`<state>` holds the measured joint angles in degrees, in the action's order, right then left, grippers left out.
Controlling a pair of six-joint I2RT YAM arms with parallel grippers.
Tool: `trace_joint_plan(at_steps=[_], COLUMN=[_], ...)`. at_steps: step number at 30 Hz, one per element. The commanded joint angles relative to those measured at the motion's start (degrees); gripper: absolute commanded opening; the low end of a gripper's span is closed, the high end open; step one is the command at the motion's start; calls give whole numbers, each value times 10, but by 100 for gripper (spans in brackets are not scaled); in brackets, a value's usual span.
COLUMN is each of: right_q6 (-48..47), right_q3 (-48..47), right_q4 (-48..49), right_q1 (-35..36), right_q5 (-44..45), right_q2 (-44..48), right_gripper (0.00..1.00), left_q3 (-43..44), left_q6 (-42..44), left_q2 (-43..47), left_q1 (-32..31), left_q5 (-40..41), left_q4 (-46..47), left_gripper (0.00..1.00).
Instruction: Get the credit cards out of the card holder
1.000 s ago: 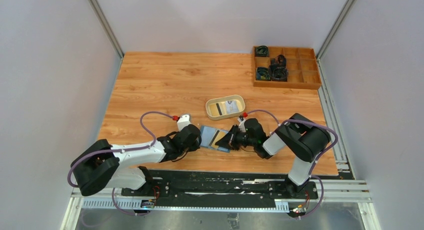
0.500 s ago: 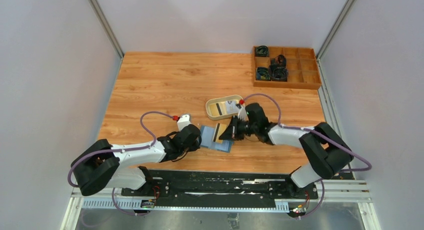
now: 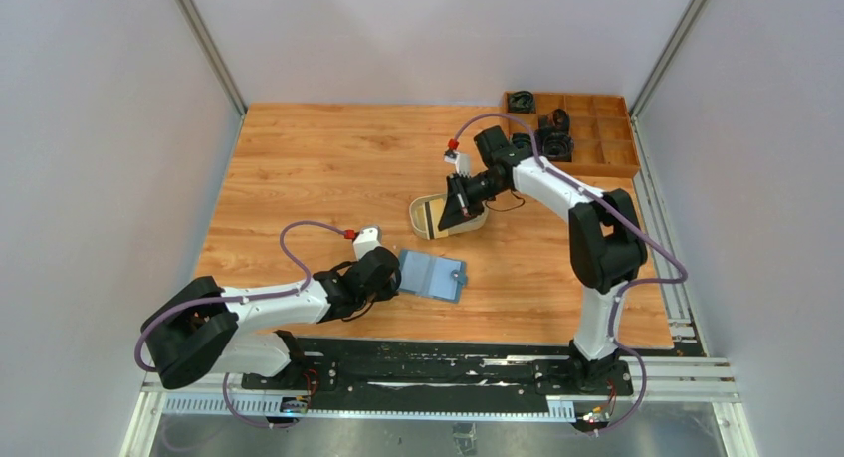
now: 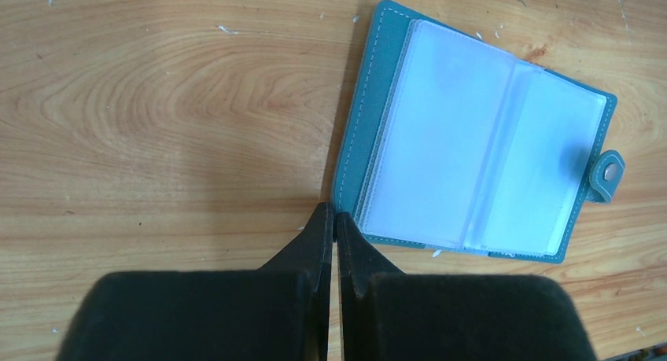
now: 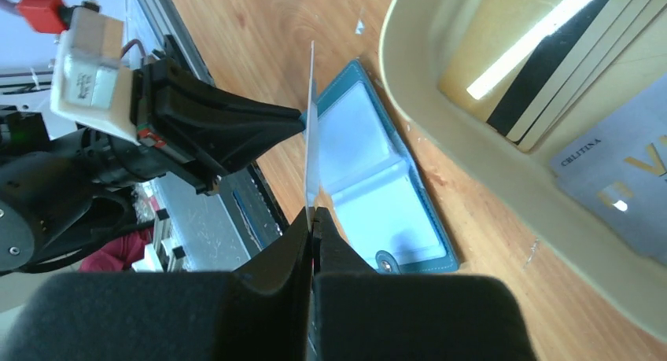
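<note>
Right end effector (image 5: 312, 213) clamped on credit card (image 5: 310, 125) over tray (image 5: 405, 62), card holder (image 5: 370, 180) well apart

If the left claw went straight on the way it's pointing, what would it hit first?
The card holder. The left claw is shut with its tips at the holder's teal corner, so it would likely push into that edge at once; whether they touch is unclear.
</note>
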<state>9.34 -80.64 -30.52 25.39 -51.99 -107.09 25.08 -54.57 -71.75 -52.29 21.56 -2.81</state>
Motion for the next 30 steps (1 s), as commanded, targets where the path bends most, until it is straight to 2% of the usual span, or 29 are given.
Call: trace_joint_plan(at_steps=[1, 5, 11, 30], right_q6=[-57, -61, -56, -51], right_q3=[-87, -165, -229, -247], right_q4=[-113, -139, -156, -158], right_q1=[-2, -2, -2, -2], right_q5=[-8, 1, 11, 74], right_q2=[-49, -97, -158, -235], right_gripper=[0, 0, 0, 0], left_q3=[12, 8, 7, 9], left_q6=[13, 15, 15, 20], left_q2=[8, 11, 2, -23], left_q1=[1, 1, 1, 1], left_q5=[7, 13, 10, 10], left_q4=[-13, -18, -9, 0], left_gripper=[0, 0, 0, 0])
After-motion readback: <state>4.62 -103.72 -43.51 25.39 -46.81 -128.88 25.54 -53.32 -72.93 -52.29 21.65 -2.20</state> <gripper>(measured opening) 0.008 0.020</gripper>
